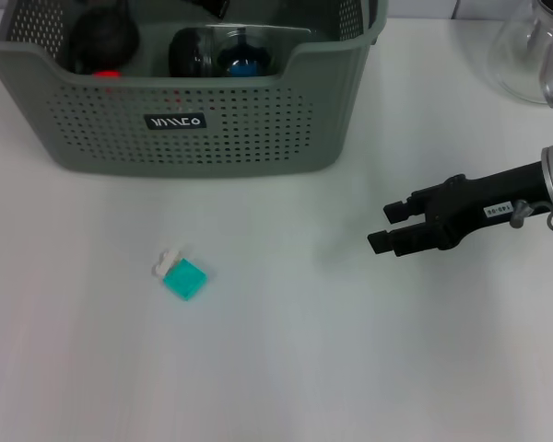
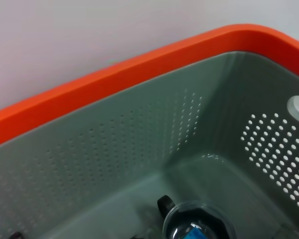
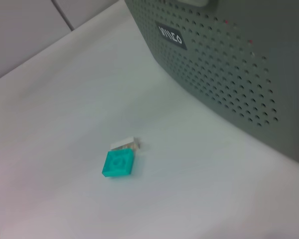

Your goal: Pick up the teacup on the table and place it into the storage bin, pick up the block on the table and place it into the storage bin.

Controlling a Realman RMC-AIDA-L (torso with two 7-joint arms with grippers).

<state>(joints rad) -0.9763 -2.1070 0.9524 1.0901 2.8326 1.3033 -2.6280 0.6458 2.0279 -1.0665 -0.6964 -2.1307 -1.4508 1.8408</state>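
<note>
block: teal tile with a small white piece touching it, lying on the table, nearest the robot and well short of the bin; not yet picked up.
right gripper: low over the table right of the block, fingers parted, empty.
storage bin: farther back; the teacup already lies inside beside a black ladle, so half the job looks done.
left gripper: its fingers are opening.
views: only the left wrist shows the bin's orange rim; the right wrist shows the block closer.
</note>
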